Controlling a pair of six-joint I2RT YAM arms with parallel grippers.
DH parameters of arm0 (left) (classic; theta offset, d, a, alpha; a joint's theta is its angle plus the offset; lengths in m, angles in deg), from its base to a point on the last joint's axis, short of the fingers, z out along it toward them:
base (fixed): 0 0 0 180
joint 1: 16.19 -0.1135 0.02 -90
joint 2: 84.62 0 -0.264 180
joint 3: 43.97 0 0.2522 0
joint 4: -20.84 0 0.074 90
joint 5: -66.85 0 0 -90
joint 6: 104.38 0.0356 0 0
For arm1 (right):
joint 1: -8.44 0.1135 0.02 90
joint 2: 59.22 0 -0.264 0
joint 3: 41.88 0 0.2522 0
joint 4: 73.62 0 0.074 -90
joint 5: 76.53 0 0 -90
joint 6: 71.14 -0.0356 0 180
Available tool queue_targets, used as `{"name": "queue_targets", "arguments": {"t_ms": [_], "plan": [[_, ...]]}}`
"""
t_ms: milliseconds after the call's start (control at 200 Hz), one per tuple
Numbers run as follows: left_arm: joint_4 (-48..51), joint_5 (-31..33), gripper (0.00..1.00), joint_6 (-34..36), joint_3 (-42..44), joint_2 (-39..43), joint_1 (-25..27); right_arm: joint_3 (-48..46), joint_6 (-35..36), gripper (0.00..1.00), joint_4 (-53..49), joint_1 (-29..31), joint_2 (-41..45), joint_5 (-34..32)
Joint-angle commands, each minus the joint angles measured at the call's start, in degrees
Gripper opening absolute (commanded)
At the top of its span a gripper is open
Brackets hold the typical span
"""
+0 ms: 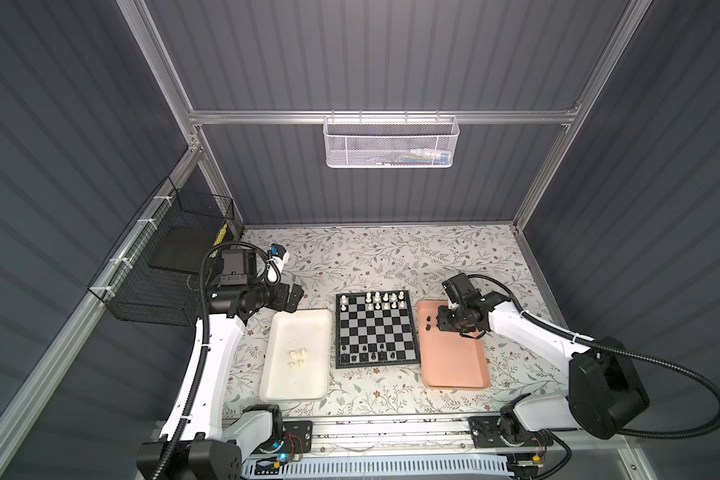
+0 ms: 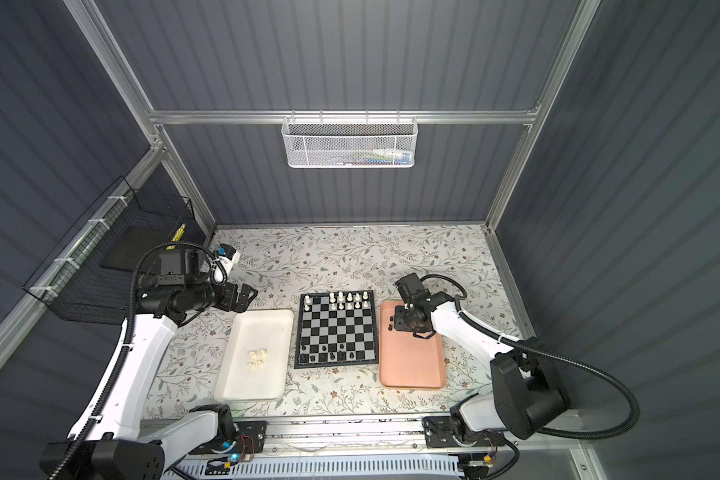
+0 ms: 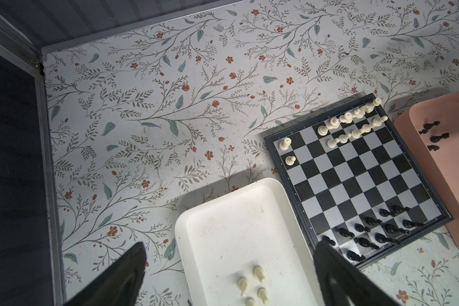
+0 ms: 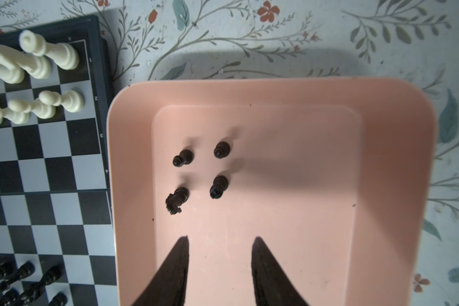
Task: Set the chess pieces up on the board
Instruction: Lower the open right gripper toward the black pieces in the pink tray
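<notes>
**While Set-Up Stands Incomplete: Condition at Inspection**

Where the floral-patterned tabletop [image 1: 391, 257] is lit, a small square black-and-silver chequered chessboard with a black rim [image 1: 375, 328] lies flat at its middle. Cream-white plastic chessmen [image 3: 346, 118] stand upright on the chessboard's two far rows. Most of them crowd the right-arm side, and two stand at the far corner on the left-arm side. Black plastic chessmen [image 3: 365, 241] stand on the chessboard's two near rows, grouped toward the left-arm side.

A plain white rectangular plastic tray [image 1: 304, 328] lies just beside the chessboard on the left-arm side. It holds a small cluster of loose cream-white chessmen [image 3: 259, 273]. A salmon-pink rectangular plastic tray [image 1: 454, 365] lies just beside the chessboard on the right-arm side. Four loose black chessmen [image 4: 219, 186] stand in a close square at the tray end level with the chessboard's far rows.

Left gripper [image 3: 231, 245]: raised above the tabletop, off the chessboard's far left-arm corner. Its jaws are spread to their widest and carry nothing.

Right gripper [image 4: 221, 238]: hovers over the pink tray beside the chessboard's far right-arm corner. Its jaws stand partly apart with nothing between them. The fingertips are near the four loose black chessmen but apart from them.
</notes>
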Motion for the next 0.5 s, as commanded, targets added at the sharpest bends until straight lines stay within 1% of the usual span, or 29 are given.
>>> {"name": "queue_targets", "arguments": {"t_ms": [0, 165, 495], "plan": [[1.98, 0.16, 1.0, 0.27, -1.04, 1.29, 0.41, 2.17, 0.77, 0.41, -0.64, 0.33, -1.74, 0.45], [2.14, -0.02, 0.99, 0.36, -0.76, 1.34, 0.39, 2.52, 0.93, 0.38, -0.26, 0.34, -3.14, 0.41], [2.46, -0.79, 1.0, 0.2, -1.06, 1.17, 0.43, 2.71, 1.63, 0.37, 0.78, 0.37, -5.03, 0.07]]}}
